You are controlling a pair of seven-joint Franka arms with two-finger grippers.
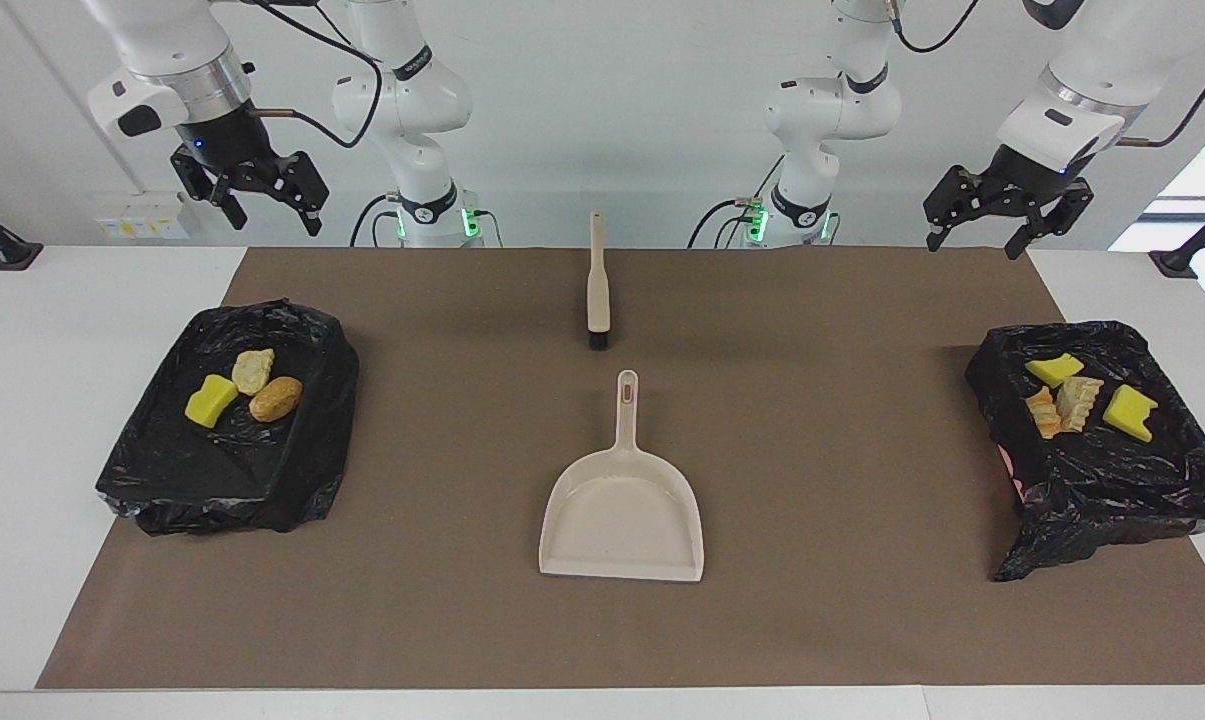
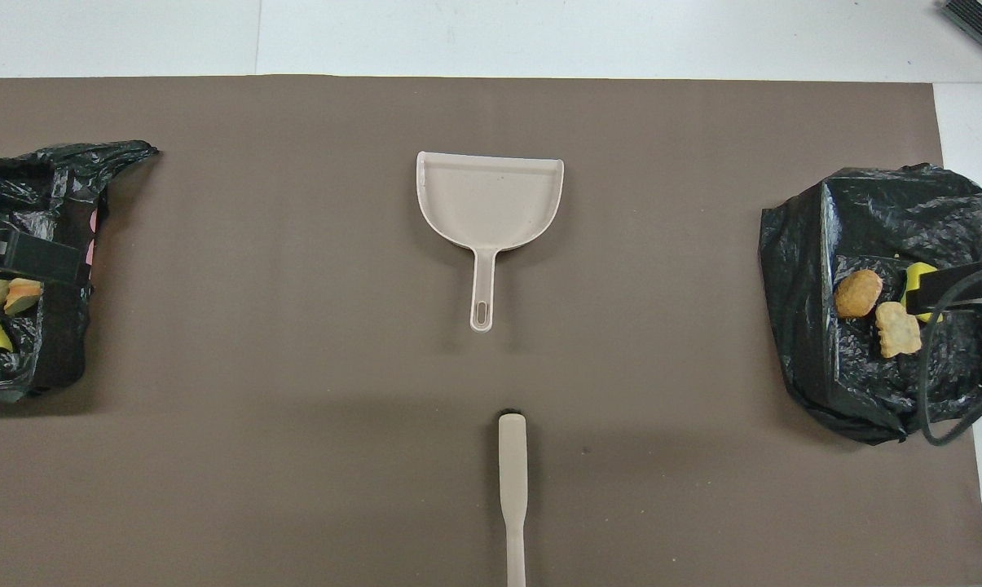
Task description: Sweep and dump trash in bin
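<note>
The trash lies in two black-bagged bins. The bin [image 1: 312, 470] at the right arm's end holds a yellow sponge [image 1: 210, 400], a pale lump [image 1: 252, 370] and a brown bread lump [image 1: 275, 398]. The bin [image 1: 1062, 530] at the left arm's end holds two yellow sponges [image 1: 1129, 412] and beige bread pieces [image 1: 1062, 405]. My right gripper [image 1: 272, 215] hangs open and empty, high above the table by its bin. My left gripper [image 1: 974, 240] is likewise open and empty, high up by the other bin. In the overhead view only dark gripper parts show over the bins [image 2: 874, 302].
A beige dustpan [image 1: 622, 510] lies mid-mat, handle toward the robots. A beige brush [image 1: 597, 285] with black bristles lies nearer the robots, bristles toward the dustpan's handle. A brown mat [image 1: 842, 420] covers the table between the bins.
</note>
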